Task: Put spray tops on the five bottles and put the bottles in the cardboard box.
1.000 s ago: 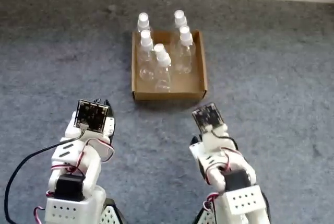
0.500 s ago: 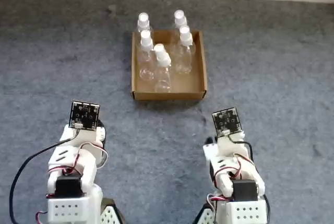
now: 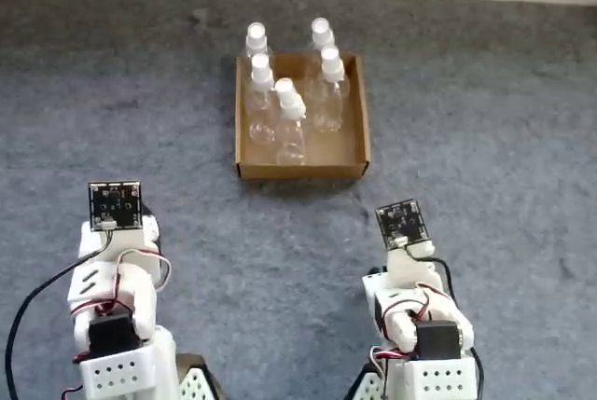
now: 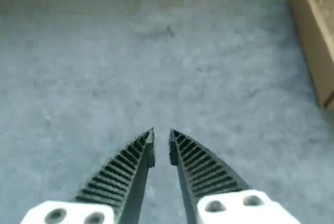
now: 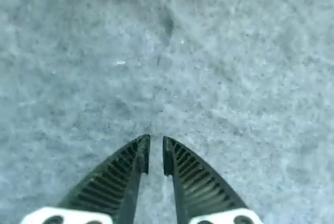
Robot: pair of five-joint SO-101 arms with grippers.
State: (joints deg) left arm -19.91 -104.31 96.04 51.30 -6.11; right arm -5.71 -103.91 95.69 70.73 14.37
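All five capped bottles (image 3: 290, 130) stand in the cardboard box (image 3: 303, 172) (back two hard to confirm), so task looks done; left tool (image 4: 161, 131) and right tool (image 5: 156, 139) sit clenched, empty, over the worktop (image 3: 466, 139).

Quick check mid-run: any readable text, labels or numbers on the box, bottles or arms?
No readable text anywhere.
cardboard box: no print visible.
bottles: no labels visible.
camera boards on the arms: any marking is too small to read.
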